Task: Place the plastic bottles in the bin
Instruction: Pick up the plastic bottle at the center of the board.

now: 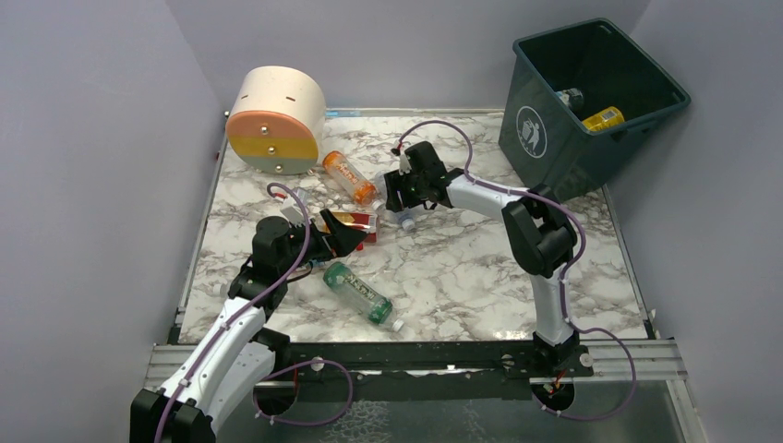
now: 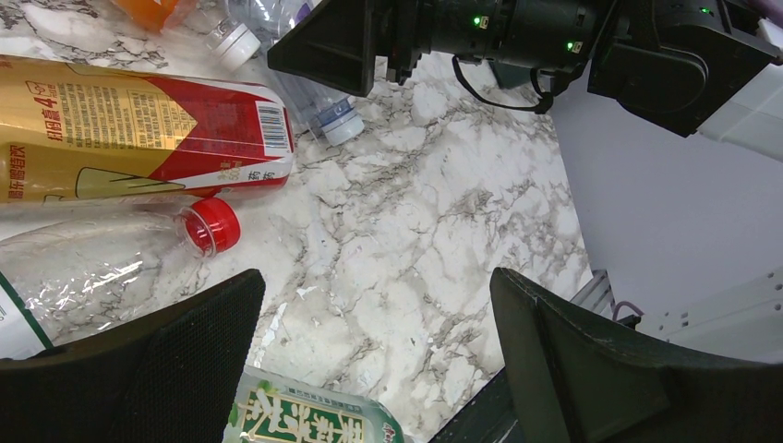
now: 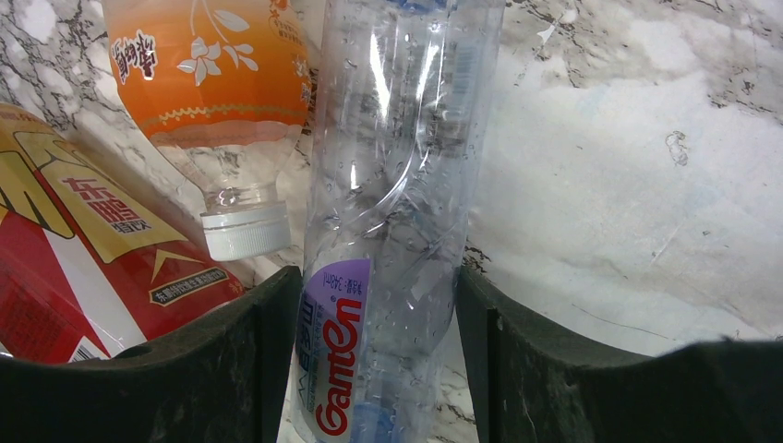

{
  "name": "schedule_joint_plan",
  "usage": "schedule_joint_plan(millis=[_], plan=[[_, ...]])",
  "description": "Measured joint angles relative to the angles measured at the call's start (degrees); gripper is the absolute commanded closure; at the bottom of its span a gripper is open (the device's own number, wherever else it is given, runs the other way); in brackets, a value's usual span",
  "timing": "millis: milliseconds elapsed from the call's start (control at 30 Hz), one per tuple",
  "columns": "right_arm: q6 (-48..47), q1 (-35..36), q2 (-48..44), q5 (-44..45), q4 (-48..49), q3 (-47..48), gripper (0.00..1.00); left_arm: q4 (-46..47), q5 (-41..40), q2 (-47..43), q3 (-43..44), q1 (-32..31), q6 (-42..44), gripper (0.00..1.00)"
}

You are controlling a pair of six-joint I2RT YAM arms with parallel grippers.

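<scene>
Marble table (image 1: 462, 277) | right end effector (image 3: 379, 286) pinching clear bottle (image 3: 397, 138) | left end effector (image 2: 379, 286) spread

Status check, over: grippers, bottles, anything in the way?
Left gripper open, empty. Right gripper shut on clear bottle, down on table. Bin shows two bottles inside. Orange bottle and red-gold bottle crowd the grip.

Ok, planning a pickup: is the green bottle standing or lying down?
Lying down: the green bottle rests lengthwise on the table.
</scene>
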Motion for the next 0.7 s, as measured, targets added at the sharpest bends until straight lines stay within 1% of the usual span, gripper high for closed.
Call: schedule_joint_plan(millis=[367, 700], plan=[[0.00, 0.00, -0.31, 0.24, -0.37, 0.00, 0.38, -0.13, -0.02, -0.09, 0.00, 0.00, 0.00, 0.01], [0.02, 0.00, -3.17, 1.27, -0.76, -0.02, 0.40, -0.20, -0.04, -0.46, 0.00, 0.00, 0.00, 0.01]])
